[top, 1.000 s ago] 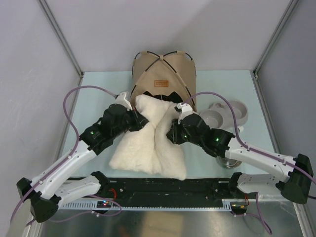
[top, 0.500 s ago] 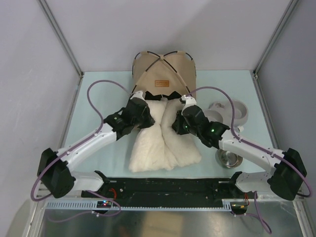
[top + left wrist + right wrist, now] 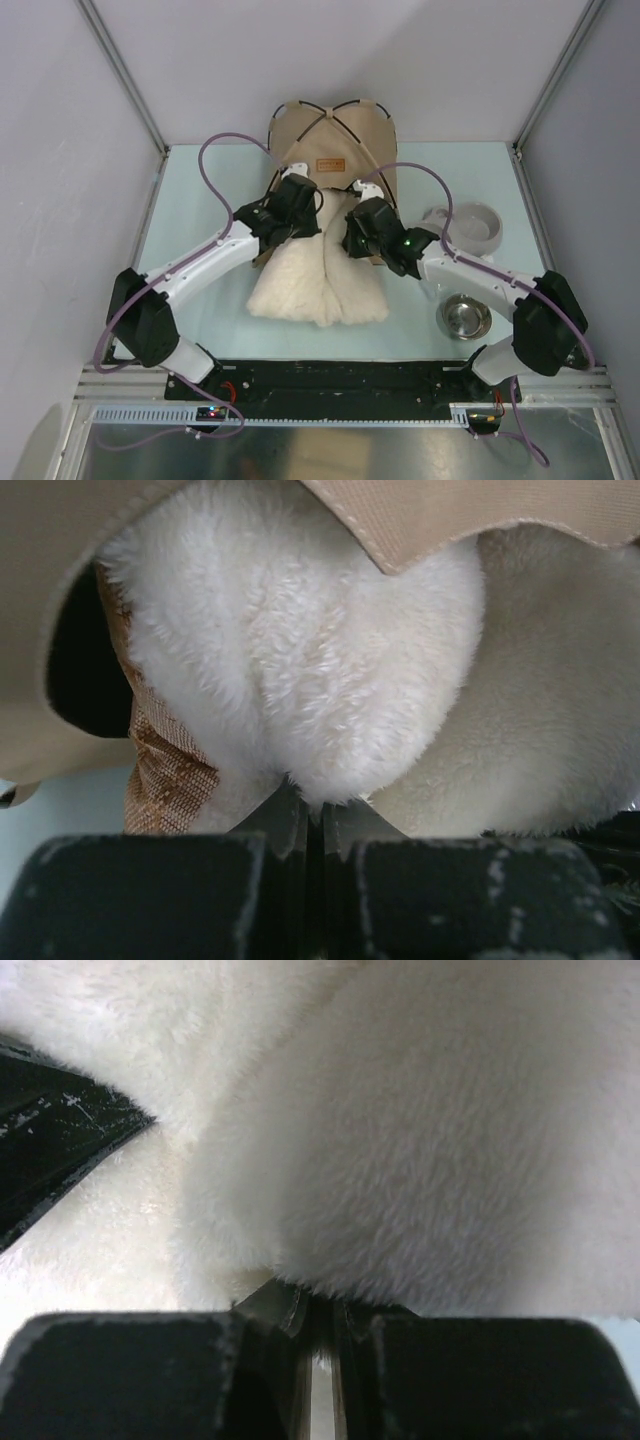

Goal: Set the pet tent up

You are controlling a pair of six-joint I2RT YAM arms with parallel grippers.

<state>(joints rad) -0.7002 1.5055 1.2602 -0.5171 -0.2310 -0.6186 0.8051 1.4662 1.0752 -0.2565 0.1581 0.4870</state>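
At the far middle of the table [image 3: 185,210], seen from above, my pet tent [image 3: 330,130] stands upright, with the cushion [image 3: 320,290] held up before it, far edge at its opening. On the left wrist, my left gripper [image 3: 315,820] pinches the cushion's fluffy edge beneath the tent's hem. On the right wrist, my right gripper [image 3: 320,1320] is clamped on cushion pile.

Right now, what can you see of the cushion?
The cushion is fluffy cream-white plush, soft and bunched, with a crease running down its middle. It is held up in front of the tent, and its far end is pushed under the tent's front edge. The left gripper and right gripper each pinch a fold of that far end, jaws shut.
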